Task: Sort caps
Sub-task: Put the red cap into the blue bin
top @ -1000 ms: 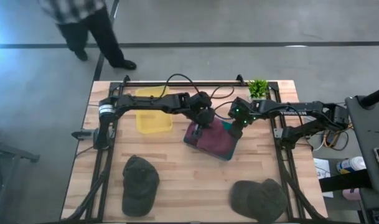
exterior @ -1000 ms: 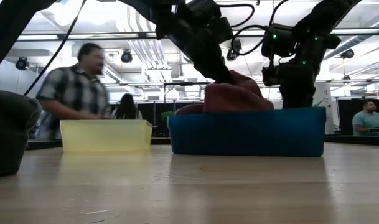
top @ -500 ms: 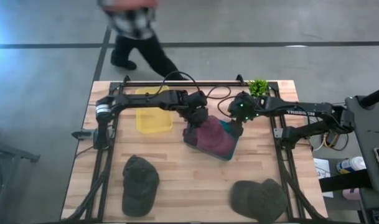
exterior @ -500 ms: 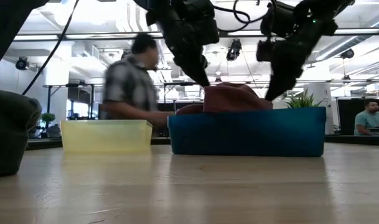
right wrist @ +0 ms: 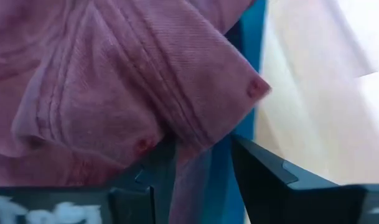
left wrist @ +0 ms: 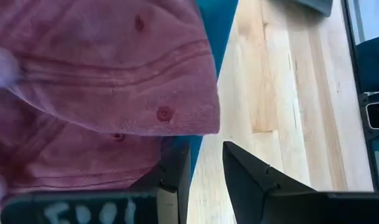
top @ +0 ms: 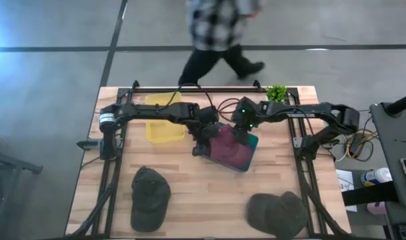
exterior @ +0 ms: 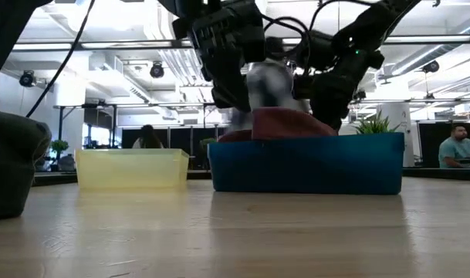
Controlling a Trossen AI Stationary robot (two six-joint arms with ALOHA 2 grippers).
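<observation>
We see a wooden table (top: 189, 190) on a grey floor, with a person (top: 219, 27) walking past at 12 o'clock. One maroon cap lies in the teal bin (exterior: 308, 164) mid-table. Two olive caps (top: 149, 193) sit at 7 and 5 o'clock. The left gripper (top: 201, 141) and right gripper (top: 241, 131) are partly open, holding nothing.

You get even, bright overhead light on the tabletop (top: 189, 193) with only soft shadows. In the low view the ceiling lamps glare white and a person (exterior: 269, 85) behind the arms smears with motion blur. The right wrist view is soft, washed out over the wood.
</observation>
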